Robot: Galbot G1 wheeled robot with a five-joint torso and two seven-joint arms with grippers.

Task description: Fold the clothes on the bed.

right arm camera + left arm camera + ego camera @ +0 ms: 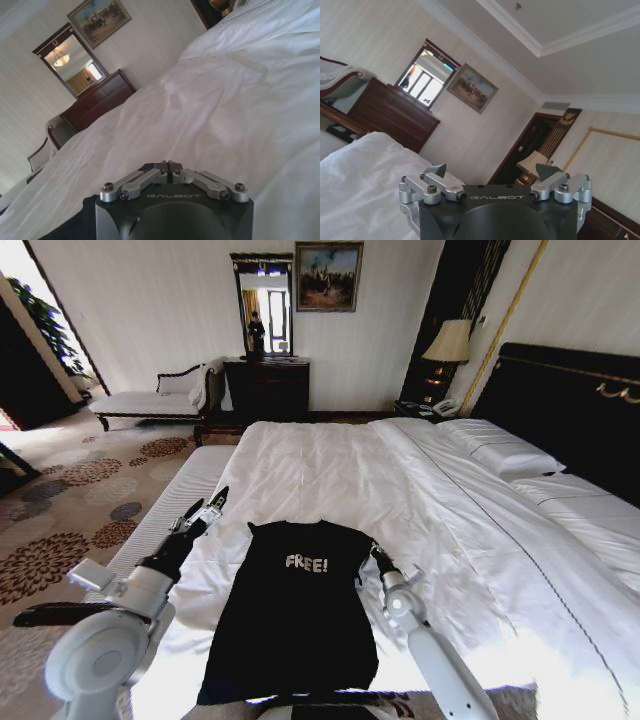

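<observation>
Black sleeveless T-shirt (292, 615) lying flat, chest up, on the near end of the bed (330, 480), white "FREE!" lettering readable, hem toward the robot, shoulders toward the far side of the room. Smooth on the whole, spread over the white duvet (470, 540), far smaller than the bed around it. Left tool (214, 506) raised above the mattress just off the shirt's left shoulder, jaws spread wide apart and holding nothing, as the left wrist view confirms (492, 176). Right tool (374, 554) down at the shirt's right edge near the armhole, its tips pressed together in the right wrist view (168, 165); no fabric visible between them, so probably closed on nothing, with a dark corner of the shirt just beside the tool body. Judged stage: the very beginning, no fold made yet. For a clean first fold: lower the left tool to the shoulder seam, pinch only the black cloth and not the duvet beneath, take matching points on both sides, lift just enough to clear the bed, carry both corners evenly so the crease runs straight. Main risks: catching the white cover along with the shirt, or dragging the shirt askew with one side ahead of the other. Beyond the bed, a dark dresser (266, 388) with a mirror (263, 308).
</observation>
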